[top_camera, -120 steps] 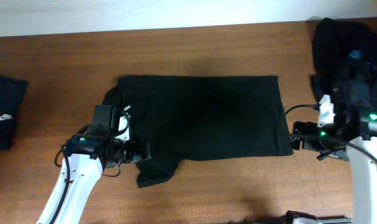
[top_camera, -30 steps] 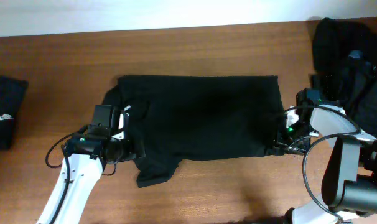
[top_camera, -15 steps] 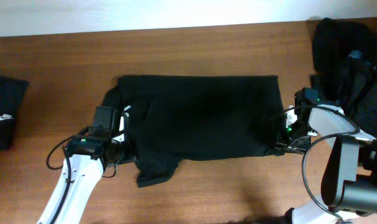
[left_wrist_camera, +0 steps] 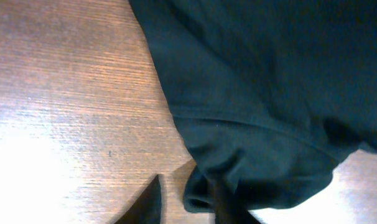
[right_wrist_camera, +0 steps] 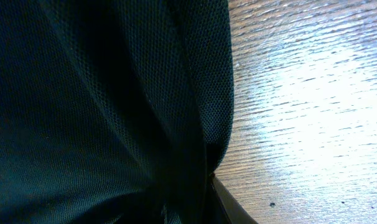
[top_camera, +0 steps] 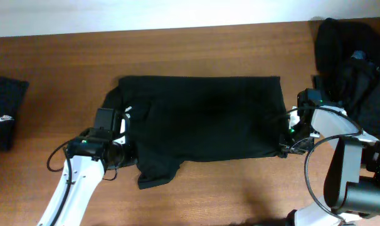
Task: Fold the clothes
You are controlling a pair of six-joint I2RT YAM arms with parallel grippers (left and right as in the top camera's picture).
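on the table, centre stage, the black t-shirt lies spread out, an arm at each end. left gripper is at the lower left hem, fingers set narrow, hovering above the cloth, nothing between them. right gripper is at the lower right corner, smothered in cloth. its spread can't be made out.

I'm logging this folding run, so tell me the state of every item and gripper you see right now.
T-shirt: laid flat, one sleeve sticking out.
folded garment: folded, logo up, far left.
clothes pile: crumpled heap, far right.
left gripper: jaws hovering above sleeve edge, empty.
right gripper: at shirt hem, jaws hidden by fabric.
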